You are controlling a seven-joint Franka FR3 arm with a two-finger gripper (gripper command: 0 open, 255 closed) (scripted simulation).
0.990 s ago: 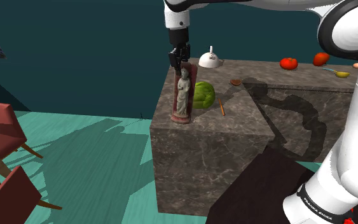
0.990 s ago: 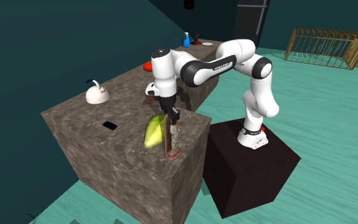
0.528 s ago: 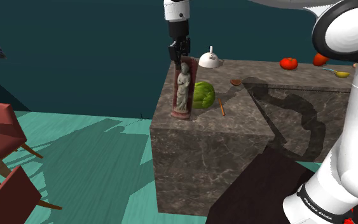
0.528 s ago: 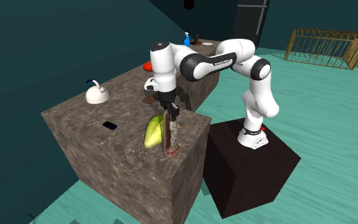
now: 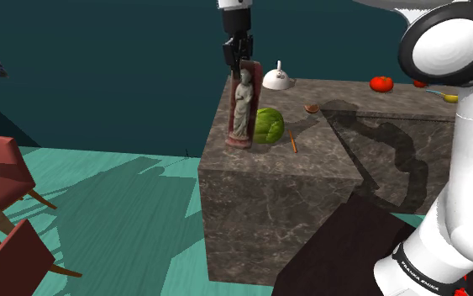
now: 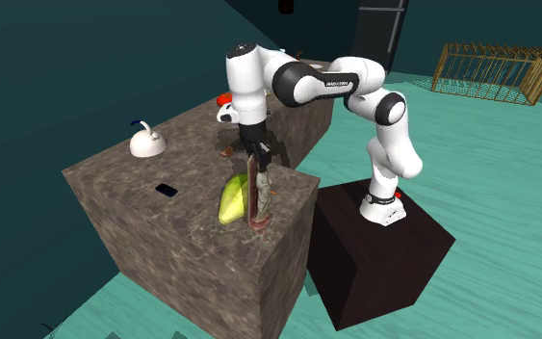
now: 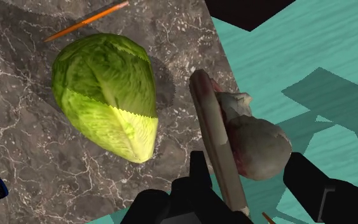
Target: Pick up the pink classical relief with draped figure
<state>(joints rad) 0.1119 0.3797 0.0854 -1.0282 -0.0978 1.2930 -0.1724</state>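
The relief [image 5: 241,109] is a dark pink-red slab with a pale draped figure on its front. It hangs upright, its base just over the near-left corner of the marble counter [image 5: 276,198]. My gripper [image 5: 237,60] is shut on its top end from above. In the second exterior view the relief [image 6: 258,199] hangs below the gripper [image 6: 257,157] by the counter's edge. In the wrist view the gripper [image 7: 260,181] clasps the slab and the figure's head [image 7: 257,147] between its fingers [image 7: 199,173].
A green lettuce [image 5: 268,126] lies right beside the relief, with an orange pencil [image 5: 292,142] past it. A white kettle [image 5: 277,79], a black phone [image 6: 167,190] and tomatoes [image 5: 381,83] sit farther back. Red chairs [image 5: 7,172] stand on the teal floor.
The gripper has risen with the relief in it. The relief's base has come up off the counter's corner and shifted slightly toward the back.
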